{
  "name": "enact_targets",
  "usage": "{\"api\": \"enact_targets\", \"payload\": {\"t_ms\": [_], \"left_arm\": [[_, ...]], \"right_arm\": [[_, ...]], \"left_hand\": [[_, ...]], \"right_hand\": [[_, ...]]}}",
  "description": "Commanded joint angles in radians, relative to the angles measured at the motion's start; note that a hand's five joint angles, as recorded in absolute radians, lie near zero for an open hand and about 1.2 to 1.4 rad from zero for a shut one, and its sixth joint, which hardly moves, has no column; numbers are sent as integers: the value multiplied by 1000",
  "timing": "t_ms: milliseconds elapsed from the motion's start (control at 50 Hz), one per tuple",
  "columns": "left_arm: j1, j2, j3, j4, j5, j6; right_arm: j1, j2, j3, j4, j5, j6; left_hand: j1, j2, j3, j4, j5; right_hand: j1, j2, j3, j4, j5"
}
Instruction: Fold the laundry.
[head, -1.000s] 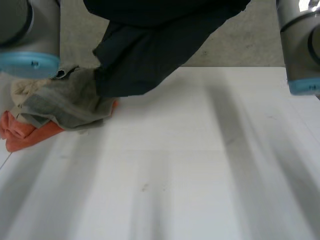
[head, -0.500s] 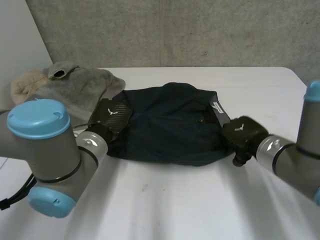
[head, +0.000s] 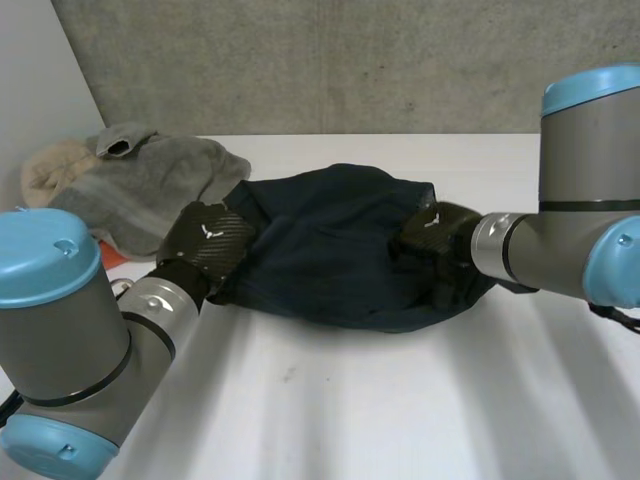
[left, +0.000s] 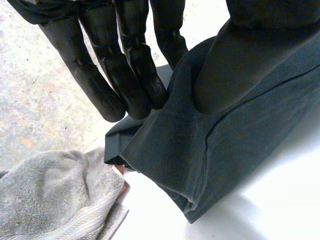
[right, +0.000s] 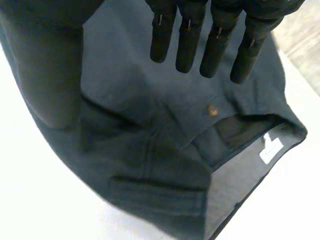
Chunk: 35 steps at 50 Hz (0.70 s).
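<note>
- Beige cloth (head: 48, 170) is lying at the far left of the counter (head: 400, 400), with a grey towel (head: 150, 185) bunched up against it.
- In the left wrist view the towel is sitting just beside the left end of the dark navy garment (head: 330, 250).
- Left hand (head: 208, 238) is sitting at the garment's left edge.
- In its wrist view the straight fingers (left: 125, 75) are lying behind the folded cloth edge and the thumb (left: 250, 55) is pressing on the front of it, so the edge is being pinched between them.
- The garment is lying bunched in the middle of the counter, spreading between the two hands, with its left end close to the towel.
- Right hand (head: 432, 238) is resting over the garment's right part.
- In the right wrist view its fingers (right: 187, 35) are pointing out straight and spread above the cloth and gripping nothing. The thumb is standing off to the side over the fabric.
- The cloth is lying flat under the right palm and past the fingertips.
- A small button (right: 213, 109) is showing just beyond the right fingertips, near the waistband opening.
- A white label (right: 270, 148) is showing inside that opening, further from the fingers.
</note>
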Motion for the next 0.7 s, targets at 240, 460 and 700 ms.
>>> {"api": "enact_targets", "payload": {"t_ms": [240,460,700], "left_arm": [[11,9,-2,-4,0,-7],[25,69,7,-60,-5,-3],[26,144,16,-307,56,60]], "right_arm": [[-20,13,155,-217,76,-5],[-69,-247,276,-76,58,58],[-176,-386,394,330,-38,-246]], "left_hand": [[247,202,206,202,219],[247,202,206,202,219],[247,202,206,202,219]], "right_hand": [[944,946,941,954,972],[946,947,942,956,973],[946,947,942,956,973]]}}
